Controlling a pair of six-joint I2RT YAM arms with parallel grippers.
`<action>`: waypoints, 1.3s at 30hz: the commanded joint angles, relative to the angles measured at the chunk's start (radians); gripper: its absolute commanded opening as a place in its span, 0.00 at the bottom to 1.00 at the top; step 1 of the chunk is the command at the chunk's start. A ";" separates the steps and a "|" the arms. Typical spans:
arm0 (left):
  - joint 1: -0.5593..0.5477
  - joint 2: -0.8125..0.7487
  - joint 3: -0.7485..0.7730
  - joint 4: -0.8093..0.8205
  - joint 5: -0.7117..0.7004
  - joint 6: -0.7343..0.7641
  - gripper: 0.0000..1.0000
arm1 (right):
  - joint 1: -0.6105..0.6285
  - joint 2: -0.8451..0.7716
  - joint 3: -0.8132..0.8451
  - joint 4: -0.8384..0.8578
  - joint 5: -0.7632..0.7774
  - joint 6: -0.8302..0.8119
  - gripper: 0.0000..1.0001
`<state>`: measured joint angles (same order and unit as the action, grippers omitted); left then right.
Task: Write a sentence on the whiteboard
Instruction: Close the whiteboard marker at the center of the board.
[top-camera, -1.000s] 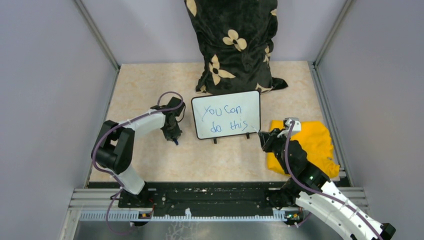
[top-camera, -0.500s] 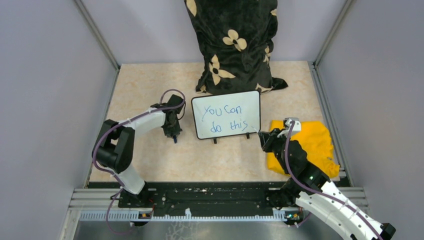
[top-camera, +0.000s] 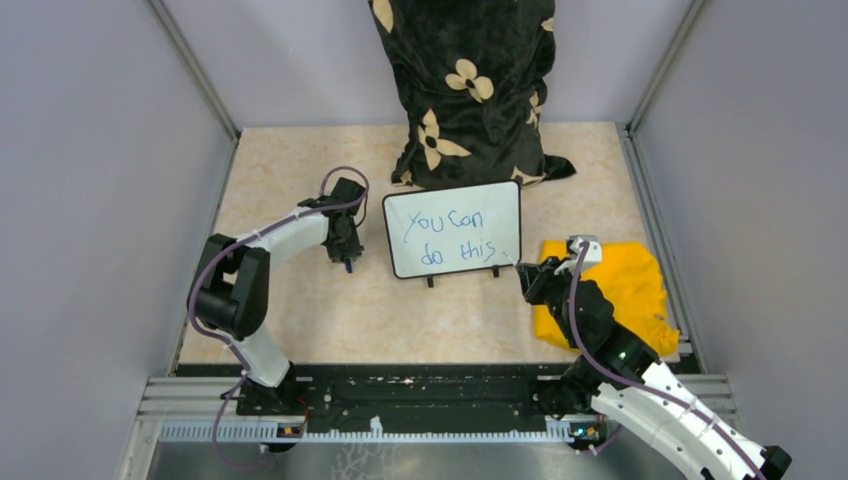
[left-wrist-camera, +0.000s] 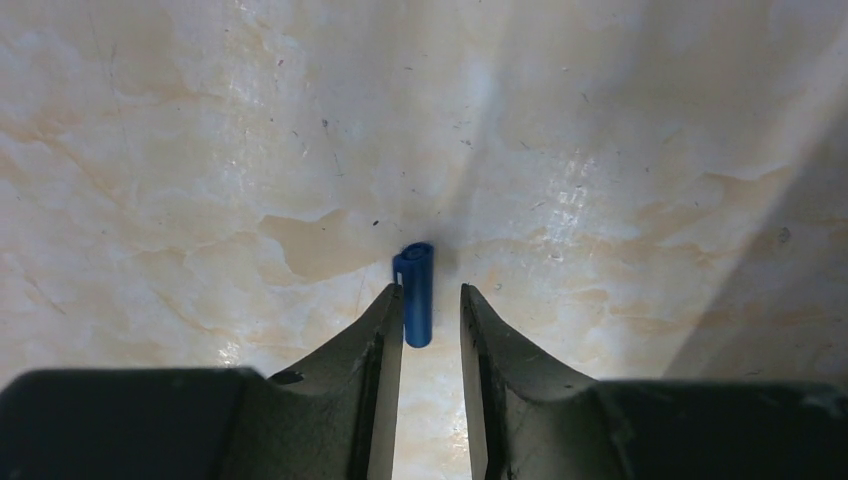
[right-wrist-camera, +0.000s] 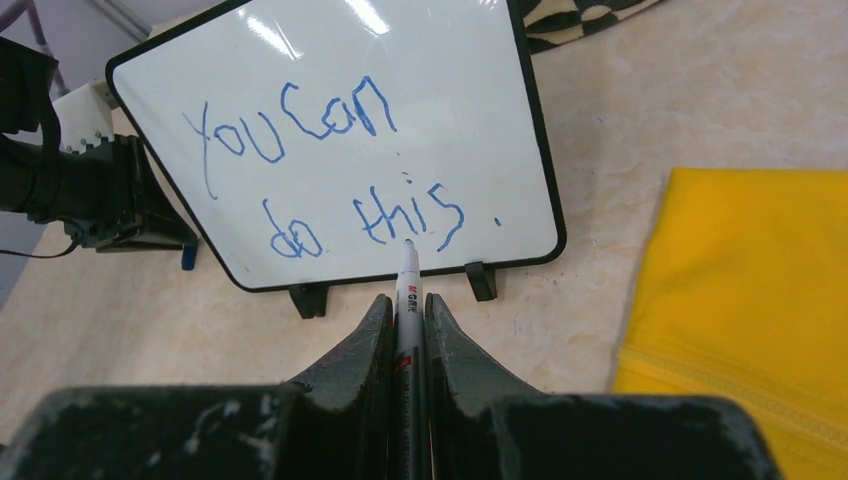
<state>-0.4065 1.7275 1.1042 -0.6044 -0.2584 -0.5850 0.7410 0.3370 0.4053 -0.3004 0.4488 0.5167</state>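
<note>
The whiteboard (top-camera: 500, 200) has not moved: it stands at the centre of the desk (top-camera: 290, 170), leaning back on two black feet. The sentence (top-camera: 450, 236), "You can do this", runs in blue over two lines. The left pincer (top-camera: 348, 262) has shifted up the frame and now points down just beside the board's left edge. Its jaws stand narrowly apart about a blue cap (left-wrist-camera: 416, 295); they do not clamp it. At lower right, the right pincer (right-wrist-camera: 408, 300) is unchanged, clamped on a marker (right-wrist-camera: 408, 272) whose tip points at "this", beside a yellow cloth (top-camera: 625, 285).
</note>
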 joint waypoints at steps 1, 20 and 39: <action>0.005 0.017 -0.010 0.014 0.017 0.019 0.34 | -0.010 0.007 0.009 0.040 0.007 -0.009 0.00; 0.018 -0.318 -0.186 0.185 -0.050 0.124 0.99 | -0.010 0.010 0.012 0.041 0.000 -0.010 0.00; 0.066 -0.057 -0.074 0.060 0.067 0.072 0.77 | -0.010 0.004 0.008 0.032 -0.001 -0.005 0.00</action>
<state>-0.3576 1.6581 1.0180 -0.5358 -0.1825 -0.4938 0.7410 0.3424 0.4053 -0.3008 0.4477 0.5167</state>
